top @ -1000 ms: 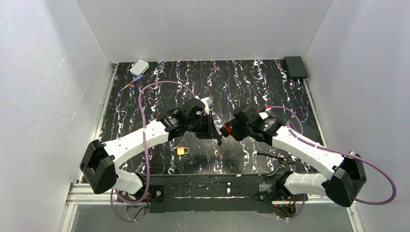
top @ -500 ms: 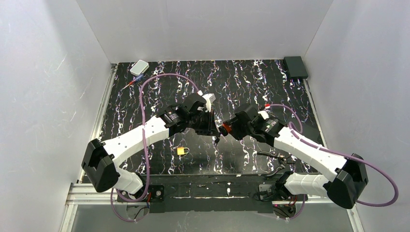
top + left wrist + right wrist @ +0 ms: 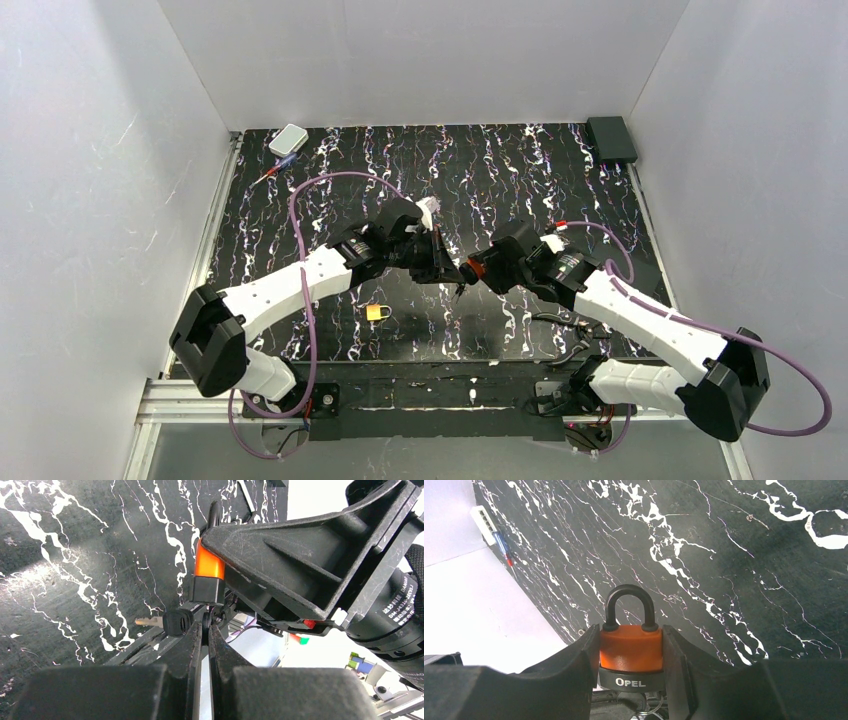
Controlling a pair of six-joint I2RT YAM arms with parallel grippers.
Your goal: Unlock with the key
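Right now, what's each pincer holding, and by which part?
Right pincer clamps the orange padlock by the two sides of its body. Left pincer is shut beside the key; hold unclear.

From above, my claws meet at centre frame. The padlock [image 3: 630,650] sits between the fingers of my right gripper [image 3: 468,271]. My left gripper [image 3: 205,624] is just beneath it, with the key [image 3: 175,622] left of its tips. A second padlock [image 3: 376,312] lies on the table [image 3: 500,170], lower left of them. A box [image 3: 288,139] sits upper left, the other box [image 3: 611,138] upper right.
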